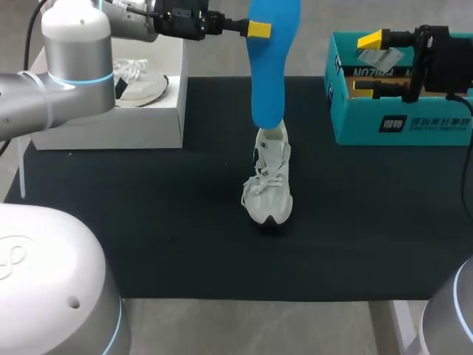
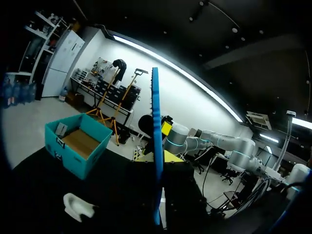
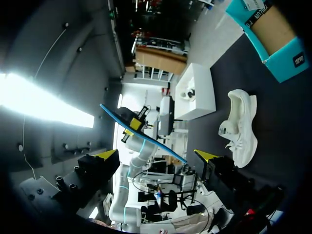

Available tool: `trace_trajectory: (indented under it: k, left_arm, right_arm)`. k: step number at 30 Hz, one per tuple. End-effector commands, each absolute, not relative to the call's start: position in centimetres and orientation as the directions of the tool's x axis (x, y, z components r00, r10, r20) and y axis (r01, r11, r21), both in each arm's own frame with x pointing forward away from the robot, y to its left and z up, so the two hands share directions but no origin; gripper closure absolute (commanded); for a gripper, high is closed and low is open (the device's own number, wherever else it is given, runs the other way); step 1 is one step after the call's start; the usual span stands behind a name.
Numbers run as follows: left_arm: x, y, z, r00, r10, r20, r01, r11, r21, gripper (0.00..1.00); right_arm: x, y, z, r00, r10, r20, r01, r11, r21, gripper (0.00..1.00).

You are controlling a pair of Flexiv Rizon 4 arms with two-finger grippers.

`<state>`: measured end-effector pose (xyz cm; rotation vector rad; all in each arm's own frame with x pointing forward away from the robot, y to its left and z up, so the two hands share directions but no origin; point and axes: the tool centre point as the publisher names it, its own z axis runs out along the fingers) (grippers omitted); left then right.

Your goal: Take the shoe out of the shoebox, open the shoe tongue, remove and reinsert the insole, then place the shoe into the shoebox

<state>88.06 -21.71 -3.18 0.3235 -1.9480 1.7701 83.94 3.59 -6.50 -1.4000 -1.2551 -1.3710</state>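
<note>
A blue insole [image 1: 269,66] hangs upright above the mat, and my left gripper [image 1: 255,29] is shut on its upper part. Just below its lower end stands the white shoe [image 1: 269,185], toe toward the front edge. In the left wrist view the insole [image 2: 156,146] shows edge-on between the fingers of the left gripper [image 2: 158,157], with the shoe [image 2: 78,206] and the teal shoebox [image 2: 78,144] beyond. My right gripper [image 1: 369,62] hovers open over the teal shoebox [image 1: 403,122], holding nothing. The right wrist view shows the right gripper [image 3: 157,155], the insole [image 3: 141,135], the shoe [image 3: 241,126] and the shoebox [image 3: 280,53].
A white box [image 1: 111,122] at the back left holds a second white shoe [image 1: 139,83]; it also appears as the white box [image 3: 197,92]. The black mat [image 1: 148,222] covers most of the table.
</note>
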Motion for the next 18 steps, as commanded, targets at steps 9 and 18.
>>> trace_trajectory:
  k: [9, 18]
  left_arm:
    - [88.6, -21.6, -2.9, -0.455, 0.082, 0.887, -0.870, 0.171, -0.462, 1.00]
    - [89.1, -20.5, -3.4, -0.056, 0.218, 0.974, -0.966, 0.233, -0.108, 1.00]
  right_arm:
    - [84.0, 3.7, -6.5, -0.074, 0.121, 0.990, 0.976, -0.197, 0.097, 0.00]
    - [84.0, 3.7, -6.5, -0.074, 0.121, 0.990, 0.976, -0.197, 0.097, 0.00]
